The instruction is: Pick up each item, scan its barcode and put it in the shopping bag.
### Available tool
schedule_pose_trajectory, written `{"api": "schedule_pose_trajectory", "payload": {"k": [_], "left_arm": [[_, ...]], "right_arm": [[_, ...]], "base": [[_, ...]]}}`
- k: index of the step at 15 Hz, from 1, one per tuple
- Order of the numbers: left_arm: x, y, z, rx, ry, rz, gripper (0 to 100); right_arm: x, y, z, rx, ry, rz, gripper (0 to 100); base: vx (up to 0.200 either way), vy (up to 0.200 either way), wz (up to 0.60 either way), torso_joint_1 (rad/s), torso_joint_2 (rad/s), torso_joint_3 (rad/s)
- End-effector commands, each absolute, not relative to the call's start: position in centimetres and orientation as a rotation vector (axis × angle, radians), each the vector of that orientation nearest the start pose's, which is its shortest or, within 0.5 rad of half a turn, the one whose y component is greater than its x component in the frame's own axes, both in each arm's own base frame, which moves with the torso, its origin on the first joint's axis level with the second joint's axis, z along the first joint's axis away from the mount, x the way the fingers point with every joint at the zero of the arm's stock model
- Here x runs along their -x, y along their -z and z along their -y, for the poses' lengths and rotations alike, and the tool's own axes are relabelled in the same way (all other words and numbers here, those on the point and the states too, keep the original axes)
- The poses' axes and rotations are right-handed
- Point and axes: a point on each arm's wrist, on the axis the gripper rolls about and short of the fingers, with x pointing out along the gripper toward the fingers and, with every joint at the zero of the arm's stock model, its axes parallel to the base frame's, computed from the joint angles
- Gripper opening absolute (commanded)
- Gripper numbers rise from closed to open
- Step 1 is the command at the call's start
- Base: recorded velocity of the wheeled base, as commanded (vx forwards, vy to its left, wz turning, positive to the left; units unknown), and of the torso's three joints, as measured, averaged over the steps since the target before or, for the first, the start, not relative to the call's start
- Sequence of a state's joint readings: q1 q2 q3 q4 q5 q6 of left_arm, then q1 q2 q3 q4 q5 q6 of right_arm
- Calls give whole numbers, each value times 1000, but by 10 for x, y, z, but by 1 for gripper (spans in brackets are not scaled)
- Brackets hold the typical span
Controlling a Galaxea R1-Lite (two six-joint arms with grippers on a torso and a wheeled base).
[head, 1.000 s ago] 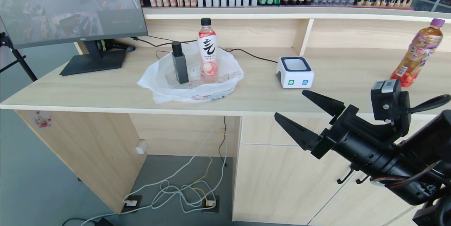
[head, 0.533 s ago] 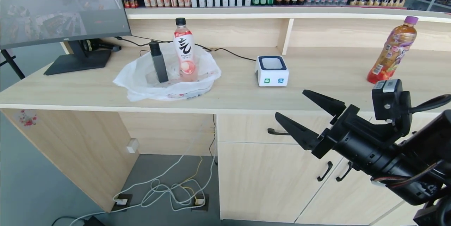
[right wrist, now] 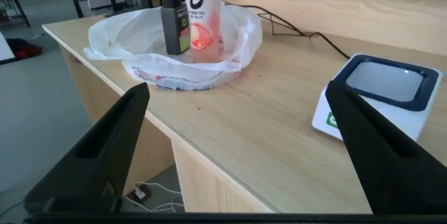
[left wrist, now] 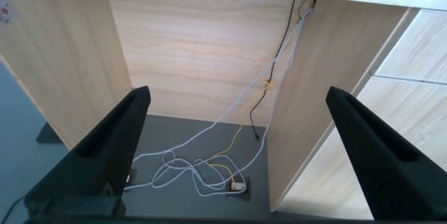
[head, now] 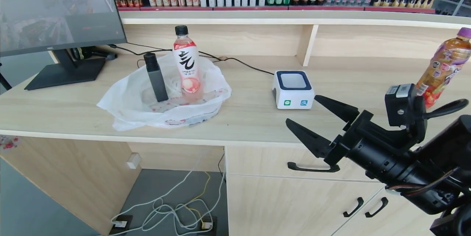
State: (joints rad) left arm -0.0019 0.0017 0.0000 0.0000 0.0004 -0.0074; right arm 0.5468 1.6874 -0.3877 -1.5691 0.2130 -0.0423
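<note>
A white shopping bag (head: 165,100) lies open on the wooden counter (head: 250,118), left of centre. A pink drink bottle (head: 187,63) and a slim dark bottle (head: 155,78) stand upright inside it. A white barcode scanner (head: 292,89) sits to the bag's right. An orange bottle with a purple cap (head: 447,65) stands at the far right. My right gripper (head: 302,109) is open and empty at the counter's front edge, just right of the scanner (right wrist: 380,95); its wrist view faces the bag (right wrist: 174,60). My left gripper (left wrist: 237,95) is open and empty, below counter height.
A monitor (head: 55,8) on a stand occupies the counter's back left, and a black cable (head: 239,63) runs behind the bag. A raised shelf (head: 279,17) backs the counter. Cabinet handles (head: 312,168) sit under the right gripper. Loose cables (left wrist: 209,168) lie on the floor.
The whole head view has shifted, so the camera has moved; the counter now looks nearer and lower. The right gripper keeps the same open pose.
</note>
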Motion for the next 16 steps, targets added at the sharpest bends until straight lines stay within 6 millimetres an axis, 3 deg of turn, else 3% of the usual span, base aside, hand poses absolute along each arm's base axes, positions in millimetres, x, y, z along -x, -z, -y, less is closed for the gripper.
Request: {"api": "schedule_pose_trajectory", "payload": {"k": [1,16], "left_arm": [[23,-76,0,8,2,-2,100],[23,-76,0,9,2,-2,100]], "right_arm": [[-211,-177,-134,-5,-749,289,100],[-213,-177,-129,-3,-726,286,100]], "base": [[0,-200,0,7,7,2],[0,-200,0,2,3,2]]}}
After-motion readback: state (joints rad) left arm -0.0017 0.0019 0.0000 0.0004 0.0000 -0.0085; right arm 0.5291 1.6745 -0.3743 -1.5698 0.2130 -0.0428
